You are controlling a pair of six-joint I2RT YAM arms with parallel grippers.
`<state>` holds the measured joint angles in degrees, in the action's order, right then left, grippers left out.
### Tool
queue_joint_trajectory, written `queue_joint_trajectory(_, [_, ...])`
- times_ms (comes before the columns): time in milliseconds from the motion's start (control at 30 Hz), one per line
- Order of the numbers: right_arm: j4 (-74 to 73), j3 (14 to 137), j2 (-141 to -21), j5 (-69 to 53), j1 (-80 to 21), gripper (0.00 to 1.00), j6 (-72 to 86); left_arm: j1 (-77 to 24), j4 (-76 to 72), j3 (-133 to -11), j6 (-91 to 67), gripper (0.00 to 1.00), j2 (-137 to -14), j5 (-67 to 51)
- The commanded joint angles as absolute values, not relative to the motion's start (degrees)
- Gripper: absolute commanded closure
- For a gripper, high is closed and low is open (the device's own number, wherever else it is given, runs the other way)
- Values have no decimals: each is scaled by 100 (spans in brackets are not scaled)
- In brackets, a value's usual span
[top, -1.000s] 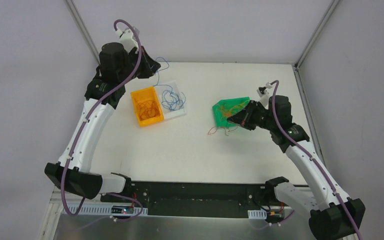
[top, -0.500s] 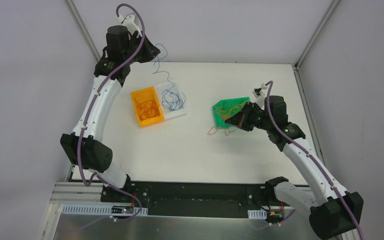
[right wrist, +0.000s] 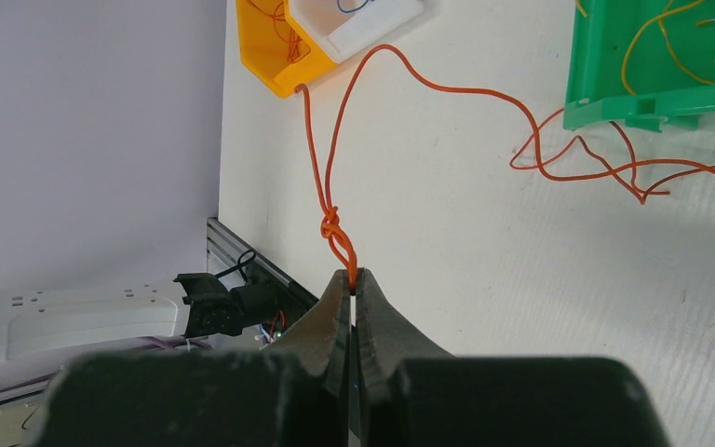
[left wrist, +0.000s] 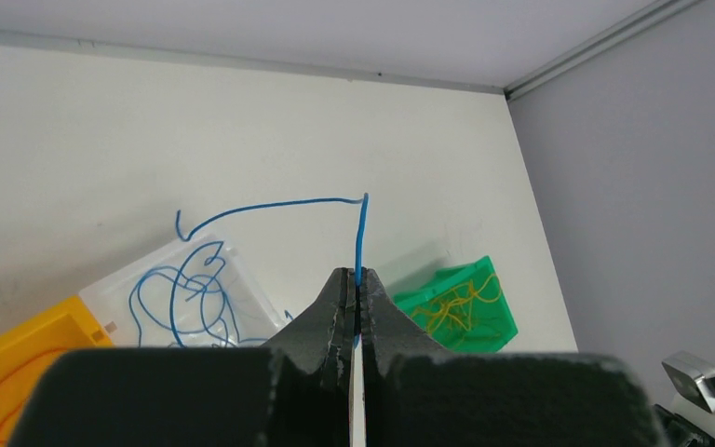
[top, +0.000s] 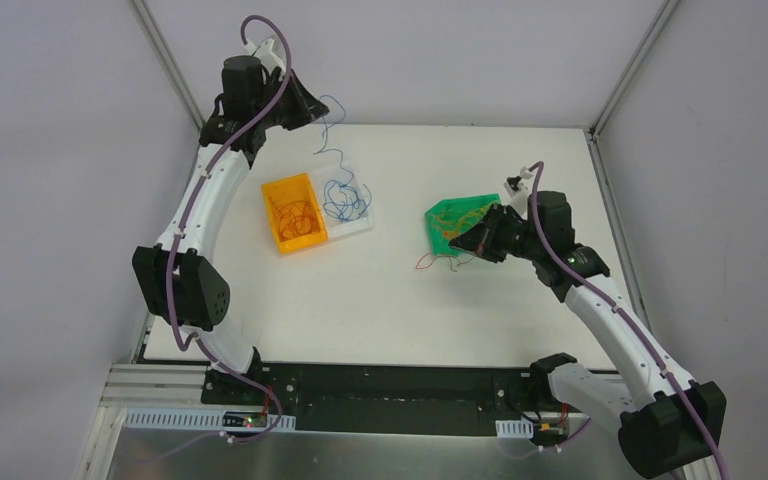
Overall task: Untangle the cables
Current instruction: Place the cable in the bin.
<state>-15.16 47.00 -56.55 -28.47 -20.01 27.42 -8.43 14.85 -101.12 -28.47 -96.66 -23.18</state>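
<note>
My left gripper (top: pixel 312 108) is raised over the table's far left and shut on a blue wire (top: pixel 326 150). The wire hangs down into the clear tray (top: pixel 357 229), which holds more blue loops. In the left wrist view the blue wire (left wrist: pixel 361 233) rises from the shut jaws (left wrist: pixel 357 279). My right gripper (top: pixel 472 240) sits by the green bin (top: pixel 460 201), shut on an orange-red wire (top: pixel 438 262) trailing on the table. In the right wrist view that wire (right wrist: pixel 331 223) shows a knot just beyond the shut jaws (right wrist: pixel 352 276).
The orange bin (top: pixel 271 212) holds red wires beside the clear tray. The green bin is tilted and holds yellow-orange wires (left wrist: pixel 461 303). Walls and frame posts stand close behind and at both sides of the white table.
My left arm has lowered slightly and swung toward the back wall, drawing the blue wire up from the clear tray. My right gripper has shifted only slightly, still holding the orange-red wire.
</note>
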Motion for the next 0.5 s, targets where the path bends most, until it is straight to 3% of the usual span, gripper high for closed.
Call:
queue_joint_trajectory(0, [-1365,4873,-5733,-2894,-2027,100,2580,-873,1020,-9423,-3075,100,-9265,-2557])
queue_joint_trajectory(467, [-1388,4883,-5847,-2917,-2028,100,2529,-1422,377,-7278,-3006,100,-9030,-2213])
